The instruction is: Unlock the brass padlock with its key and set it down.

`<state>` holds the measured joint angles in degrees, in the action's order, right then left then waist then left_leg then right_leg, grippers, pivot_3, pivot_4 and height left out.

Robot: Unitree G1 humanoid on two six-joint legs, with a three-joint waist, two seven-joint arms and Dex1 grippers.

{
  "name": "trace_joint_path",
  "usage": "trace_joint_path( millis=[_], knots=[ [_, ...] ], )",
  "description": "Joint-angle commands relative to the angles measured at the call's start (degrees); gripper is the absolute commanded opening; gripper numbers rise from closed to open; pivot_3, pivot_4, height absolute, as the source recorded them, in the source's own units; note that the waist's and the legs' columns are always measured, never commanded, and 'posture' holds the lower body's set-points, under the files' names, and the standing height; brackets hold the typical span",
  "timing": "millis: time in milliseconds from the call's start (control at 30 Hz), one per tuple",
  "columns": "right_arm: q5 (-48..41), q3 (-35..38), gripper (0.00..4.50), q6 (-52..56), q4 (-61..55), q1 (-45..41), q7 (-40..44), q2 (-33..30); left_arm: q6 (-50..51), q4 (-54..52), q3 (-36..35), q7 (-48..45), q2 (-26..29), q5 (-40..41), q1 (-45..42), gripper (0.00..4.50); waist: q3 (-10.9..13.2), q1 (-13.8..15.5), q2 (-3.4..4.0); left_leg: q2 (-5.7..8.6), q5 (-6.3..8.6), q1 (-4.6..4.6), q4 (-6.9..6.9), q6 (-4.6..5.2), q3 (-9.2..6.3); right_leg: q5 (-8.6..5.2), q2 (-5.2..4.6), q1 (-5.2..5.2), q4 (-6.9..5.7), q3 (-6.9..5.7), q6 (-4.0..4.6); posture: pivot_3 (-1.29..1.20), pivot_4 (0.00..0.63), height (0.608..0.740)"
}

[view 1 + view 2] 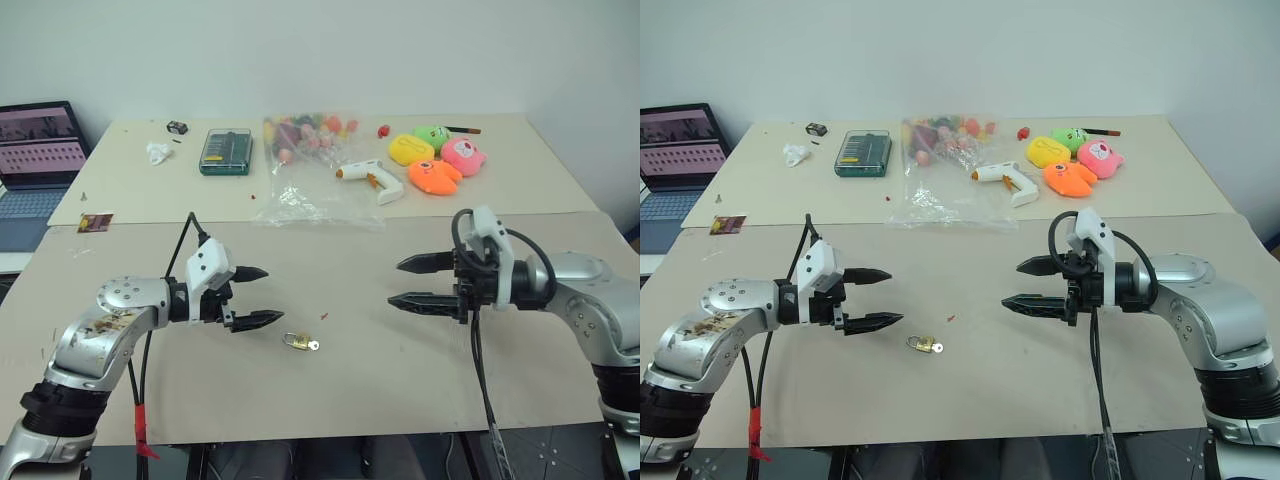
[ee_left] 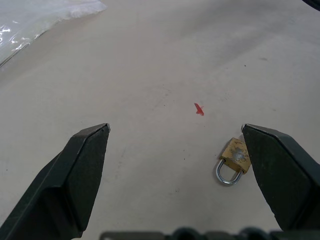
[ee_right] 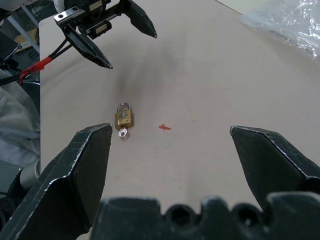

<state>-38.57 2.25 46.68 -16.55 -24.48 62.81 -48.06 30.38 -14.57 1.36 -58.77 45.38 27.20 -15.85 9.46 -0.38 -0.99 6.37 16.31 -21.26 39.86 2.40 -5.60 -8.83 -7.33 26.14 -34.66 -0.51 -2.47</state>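
Brass padlock [image 1: 295, 341] lying flat on the near table [image 1: 360, 400], lower centre of the head view, roughly 6 o'clock from the table's middle. The key [image 1: 313, 346] is right at its body, silver head poking out on the side toward the right arm (can't tell if it's turned). Shackle looks closed in the left wrist view.

Left gripper [image 1: 262, 296] hovers just up and to 10 o'clock of the padlock, fingers spread wide, nothing in them. Not touching the lock.

Right gripper [image 1: 402, 283] off at 2 o'clock from the padlock, well apart from it, fingers also wide and empty, tips aimed across toward the left gripper. Both hang above the table surface.

Tiny red scrap [image 1: 323, 316] on the table btwn the padlock and the right gripper, nearer the lock.

Farther back, on the second table [image 1: 520, 160]: clear plastic bag [image 1: 315, 195] at 12 o'clock, white glue gun [image 1: 372, 179] beside it, green bit set [image 1: 226, 151] at 11, bright plush toys [image 1: 437, 158] at 1. Laptop [image 1: 35, 160] far left, 10 o'clock.
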Motion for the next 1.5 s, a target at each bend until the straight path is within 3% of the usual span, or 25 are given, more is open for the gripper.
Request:
trace_joint_path(
  millis=[33,67,167,600,900,1200,1300,1500],
  knots=[
    [-1.2,1.9,4.43,0.3,-1.5,-0.2,-1.5,0.2,1.4,0.5,0.0,-0.5,-0.8,1.3,-2.3,4.50,0.0,0.1,0.00,0.00,0.00,0.00,0.00,0.00,0.00,0.00,0.00,0.00,0.00,0.00,0.00,0.00,0.150,0.740],
    [-1.5,2.8,4.43,0.7,-1.6,0.4,-2.3,0.2,2.0,2.0,-0.2,-2.4,-0.9,2.6,-4.0,4.50,0.0,0.2,0.00,0.00,0.00,0.00,0.00,0.00,0.00,0.00,0.00,-0.01,0.01,0.00,0.00,0.00,0.150,0.740],
    [-1.9,3.9,4.43,1.1,-1.7,0.9,-3.5,0.1,-6.6,4.9,4.7,-9.8,1.6,-3.5,-5.9,4.50,0.0,0.5,-0.02,0.00,0.00,-0.02,0.02,0.00,0.00,0.00,0.01,-0.01,0.00,-0.04,0.00,0.00,0.150,0.740],
    [-2.4,9.8,4.43,1.3,-8.8,10.4,-10.4,-0.6,-26.4,17.3,20.9,-25.0,-4.7,-16.7,-16.5,4.50,0.0,1.2,-0.02,-0.02,0.00,-0.12,0.02,0.01,0.08,0.01,0.00,-0.04,0.26,-0.04,0.00,0.00,0.150,0.740],
    [-3.7,13.7,4.43,2.0,-11.1,13.6,-13.2,-1.5,-36.5,27.5,23.5,-27.1,-8.9,-22.4,-20.5,4.50,0.0,0.9,-0.02,-0.11,0.03,-0.11,0.02,0.06,0.20,0.02,0.08,-0.06,0.39,-0.02,-0.01,0.00,0.150,0.740],
    [-1.6,12.4,4.43,0.5,-9.4,12.4,-14.3,-1.9,-33.7,25.8,22.5,-27.1,-10.7,-21.2,-19.0,4.50,0.0,0.9,-0.03,-0.11,0.03,-0.13,0.07,0.08,0.23,0.03,0.09,-0.07,0.45,0.00,-0.02,0.00,0.150,0.740],
    [-1.2,11.8,4.50,0.4,-8.9,11.4,-14.4,-1.9,-33.2,25.0,22.3,-26.5,-10.6,-21.7,-18.5,3.77,0.0,0.9,-0.03,-0.12,0.03,-0.13,0.06,0.07,0.23,0.03,0.11,-0.07,0.44,-0.01,-0.02,0.00,0.150,0.740],
    [-0.1,10.9,4.50,0.1,-8.2,10.8,-14.6,-1.6,-31.4,22.9,22.1,-26.9,-9.9,-21.5,-17.4,1.39,0.0,1.0,-0.02,-0.16,0.03,-0.12,0.07,0.07,0.26,0.03,0.14,-0.07,0.44,0.02,-0.02,0.00,0.150,0.740]
  ],
)
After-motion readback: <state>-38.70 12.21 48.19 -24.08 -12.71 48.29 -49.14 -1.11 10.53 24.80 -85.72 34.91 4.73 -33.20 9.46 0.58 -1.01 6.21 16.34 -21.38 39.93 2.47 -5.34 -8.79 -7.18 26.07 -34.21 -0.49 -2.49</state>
